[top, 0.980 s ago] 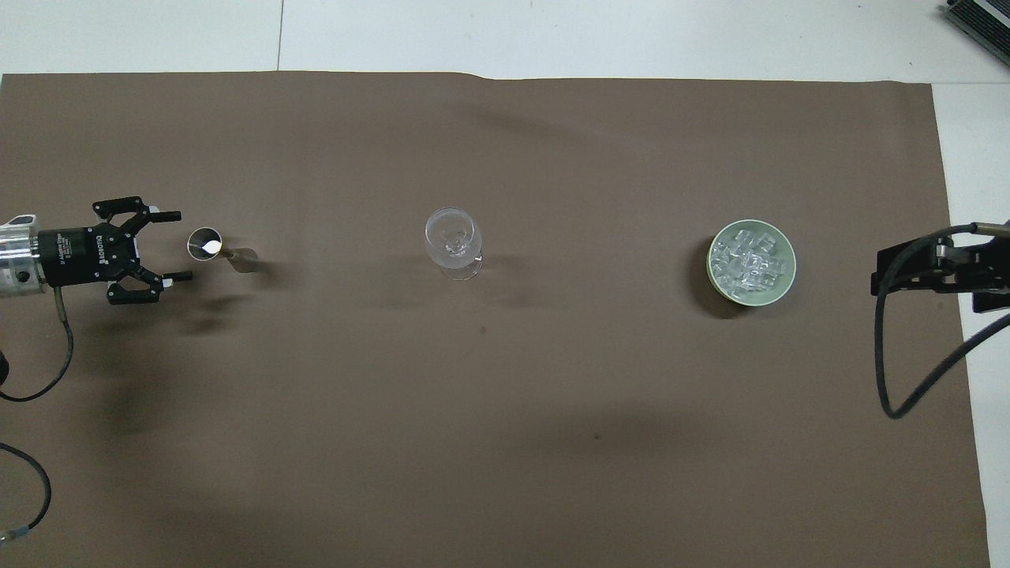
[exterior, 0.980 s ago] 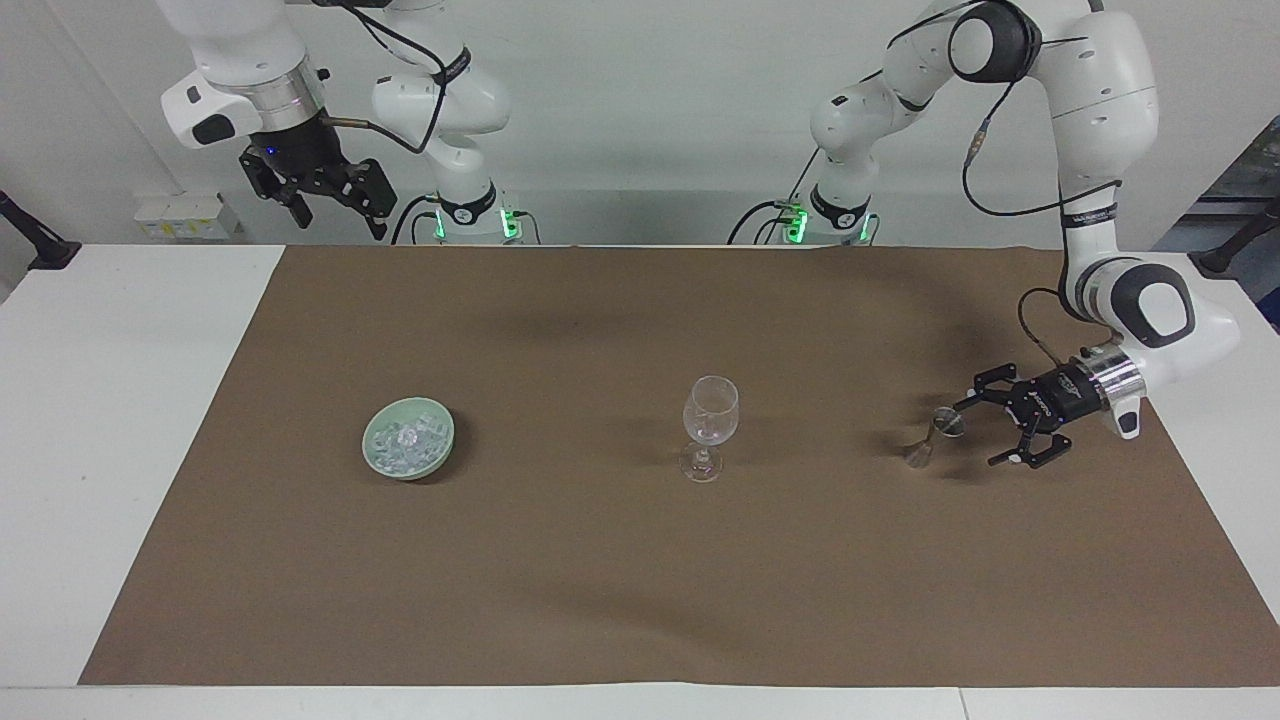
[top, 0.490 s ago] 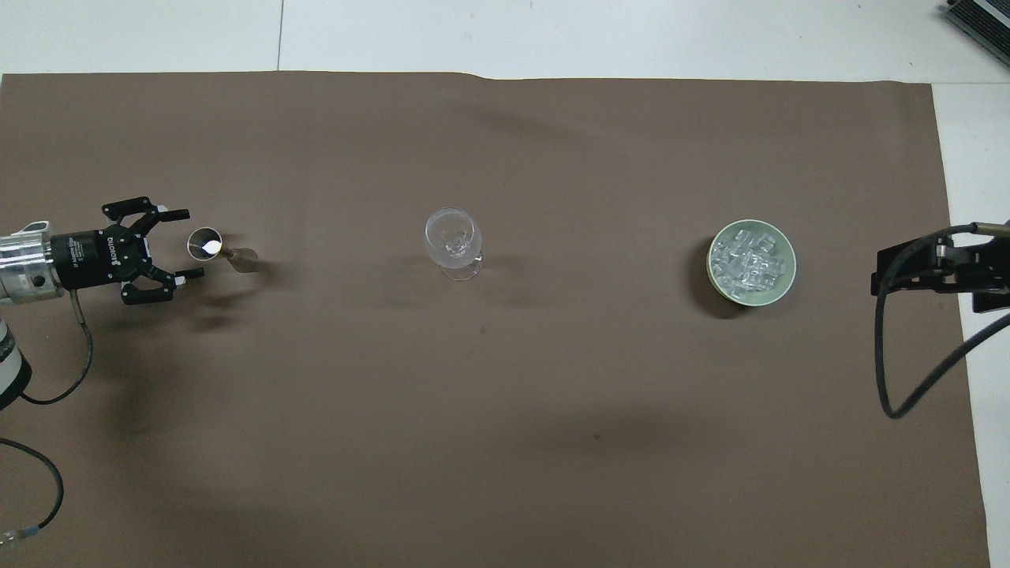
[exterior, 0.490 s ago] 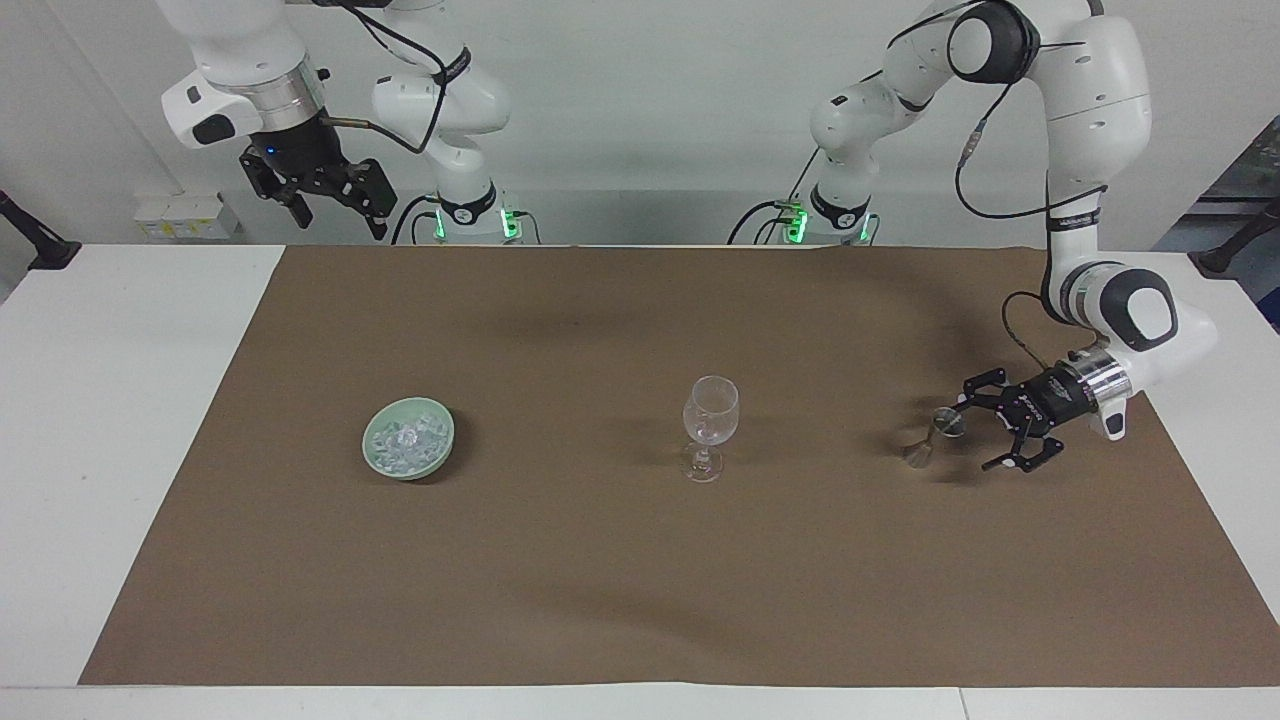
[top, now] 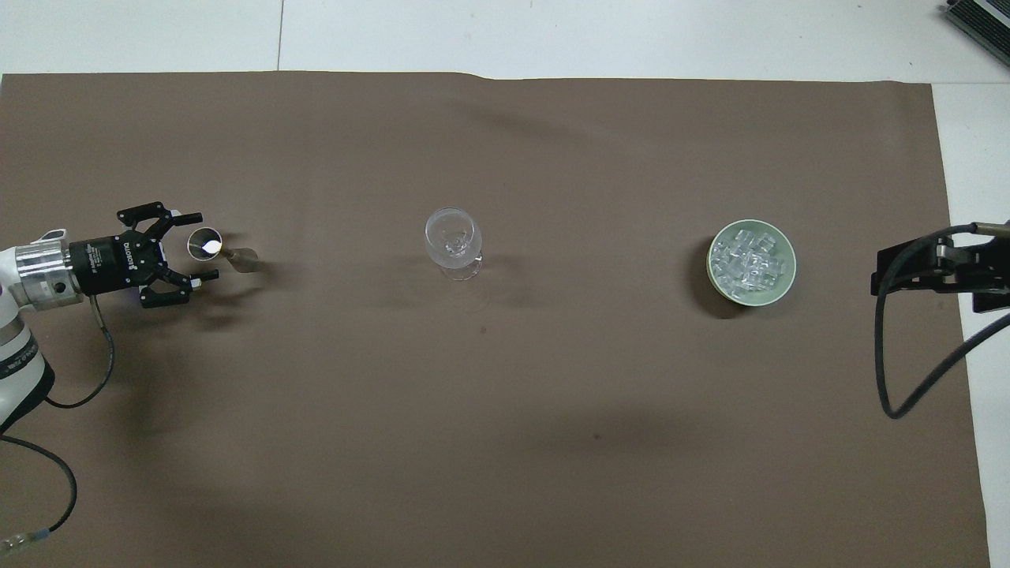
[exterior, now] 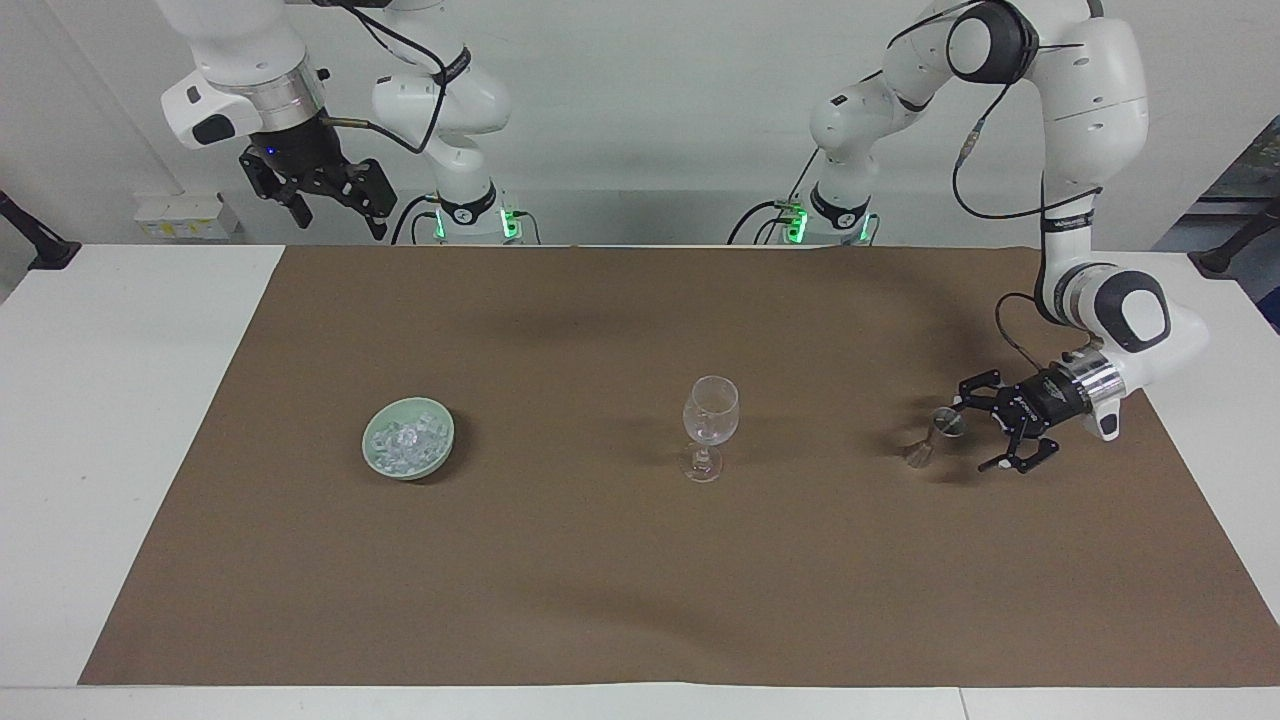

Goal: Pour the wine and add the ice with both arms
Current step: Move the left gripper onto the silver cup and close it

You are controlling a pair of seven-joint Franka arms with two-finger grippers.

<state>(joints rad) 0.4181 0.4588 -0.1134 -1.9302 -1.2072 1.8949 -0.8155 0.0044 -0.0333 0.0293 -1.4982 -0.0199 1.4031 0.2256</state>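
Ice (exterior: 407, 444) (top: 750, 260) heaped in a pale green bowl (exterior: 375, 459) (top: 781, 282) on the brown mat (exterior: 600, 590) (top: 473, 442), toward the right arm's end. Mid-mat, an upright wine glass (exterior: 709, 426) (top: 453, 242). Toward the left arm's end, a small metal jigger (exterior: 935, 435) (top: 213, 247), with the left gripper (exterior: 985, 430) (top: 197, 248) low just beside it, fingers spread, apart from it. Right gripper (exterior: 335, 205) raised and waiting near its base, fingers spread, holding nothing.

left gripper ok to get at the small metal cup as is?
Probably yes. The left gripper is open, low beside the small metal cup, its fingers reaching to either side of it. Nothing stands between them; the wine glass stands well apart.
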